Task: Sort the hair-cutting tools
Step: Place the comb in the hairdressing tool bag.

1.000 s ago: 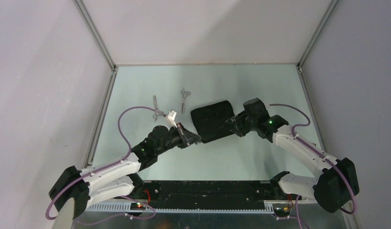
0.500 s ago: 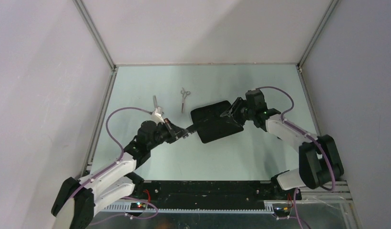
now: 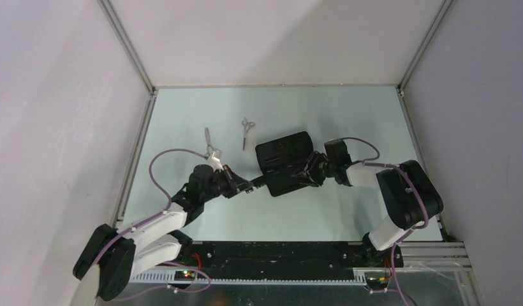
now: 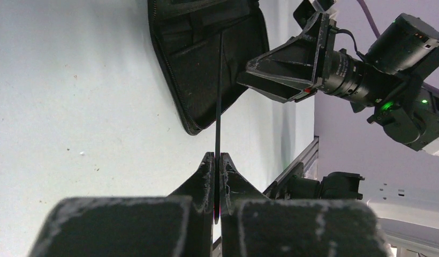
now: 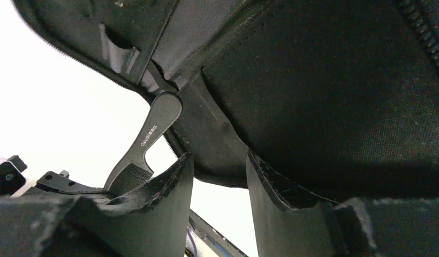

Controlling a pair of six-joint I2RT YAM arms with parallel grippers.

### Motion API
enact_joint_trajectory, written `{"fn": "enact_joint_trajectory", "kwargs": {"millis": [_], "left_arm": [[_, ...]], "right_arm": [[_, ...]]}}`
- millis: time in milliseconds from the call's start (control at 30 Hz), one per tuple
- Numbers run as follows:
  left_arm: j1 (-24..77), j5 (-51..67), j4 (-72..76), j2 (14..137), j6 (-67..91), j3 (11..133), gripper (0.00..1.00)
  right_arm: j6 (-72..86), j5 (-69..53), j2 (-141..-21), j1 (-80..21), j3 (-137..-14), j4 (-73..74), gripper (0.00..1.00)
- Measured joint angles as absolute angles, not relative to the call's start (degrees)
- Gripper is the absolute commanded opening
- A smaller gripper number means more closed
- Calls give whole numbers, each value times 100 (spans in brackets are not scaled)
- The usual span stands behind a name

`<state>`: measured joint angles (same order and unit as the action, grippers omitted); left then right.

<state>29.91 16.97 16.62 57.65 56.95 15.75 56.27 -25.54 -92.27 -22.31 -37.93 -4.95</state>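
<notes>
My left gripper (image 3: 241,185) (image 4: 217,160) is shut on the narrow black comb (image 3: 254,182) (image 4: 219,96). The comb points at the near left edge of the black pouch (image 3: 284,159) (image 4: 201,48), with its tip at the pouch's opening. My right gripper (image 3: 308,171) (image 5: 217,158) is part open at the pouch's right edge. The comb's handle (image 5: 153,134) shows under the flap. Two silver scissors lie on the table beyond my left arm, one to the left (image 3: 211,145) and one farther right (image 3: 247,129).
The pale green table (image 3: 348,115) is walled by metal rails on the left (image 3: 136,153) and right (image 3: 415,140). My right arm (image 3: 399,191) is folded low at the right. A black base bar (image 3: 278,255) runs along the near edge.
My left gripper has drawn back to the left with the comb. My right arm has folded down low, and the pouch it reaches for has shifted slightly.
</notes>
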Motion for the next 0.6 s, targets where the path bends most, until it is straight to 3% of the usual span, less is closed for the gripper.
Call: {"fn": "enact_joint_trajectory", "kwargs": {"millis": [300,600], "left_arm": [[2985,1745,1806,5892,5719,1575,0],[2987,1984,1680,5815,5852,1529,0]], "right_arm": [[6342,-3039,-9642,-2156,-3428,-1844,43],[6287,-2947,-9424,-2091,-3282,-1813,43]]}}
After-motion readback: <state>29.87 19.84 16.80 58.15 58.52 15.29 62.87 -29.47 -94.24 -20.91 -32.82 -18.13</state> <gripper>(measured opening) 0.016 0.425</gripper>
